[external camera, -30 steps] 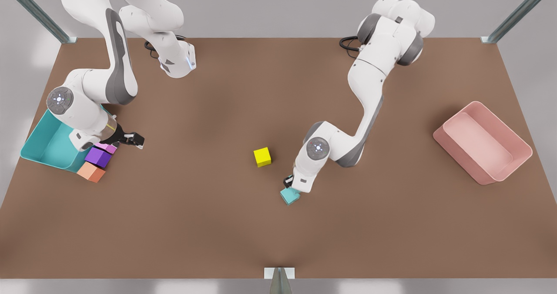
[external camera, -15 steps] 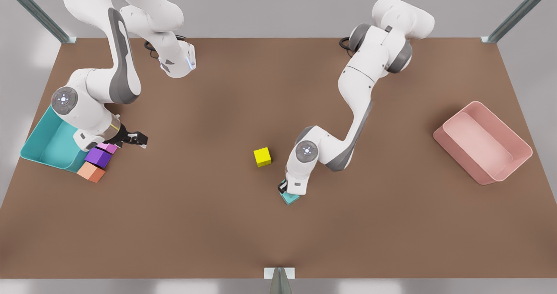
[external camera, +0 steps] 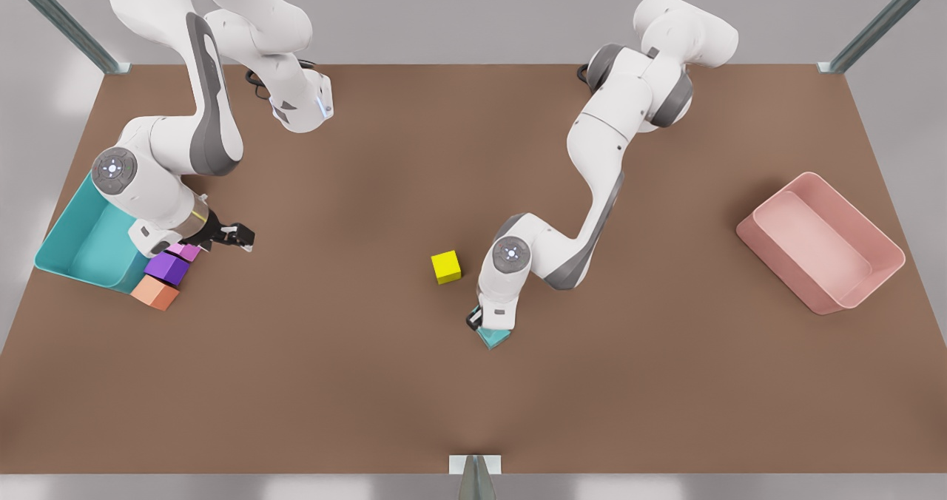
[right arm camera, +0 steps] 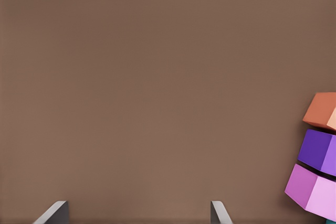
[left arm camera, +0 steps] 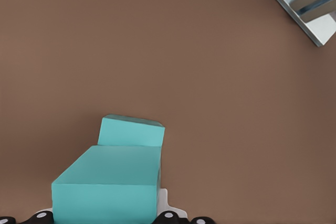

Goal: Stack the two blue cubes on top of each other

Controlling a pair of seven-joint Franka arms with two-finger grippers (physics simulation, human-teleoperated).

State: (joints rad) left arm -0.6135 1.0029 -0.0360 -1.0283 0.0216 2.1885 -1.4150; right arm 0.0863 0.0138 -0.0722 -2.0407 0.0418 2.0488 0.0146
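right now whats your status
Left gripper shut on upper blue cube, above lower blue cube. Right gripper open, waiting beside pink cube. Nothing in the way.

brown table (external camera: 370,382), yellow cube (external camera: 446,267) mid, teal bin (external camera: 74,248) w/ cubes beside (orange, purple, pink), pink bin (external camera: 821,242)

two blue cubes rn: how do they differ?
Grip: the held blue cube sits between the fingers of the left gripper; the free blue cube is ungripped on the table.
Position: the held blue cube is over the free one, partly covering it; contact cannot be told.
Shared: same teal colour, plain faces.
The right gripper waits open by the purple cube.
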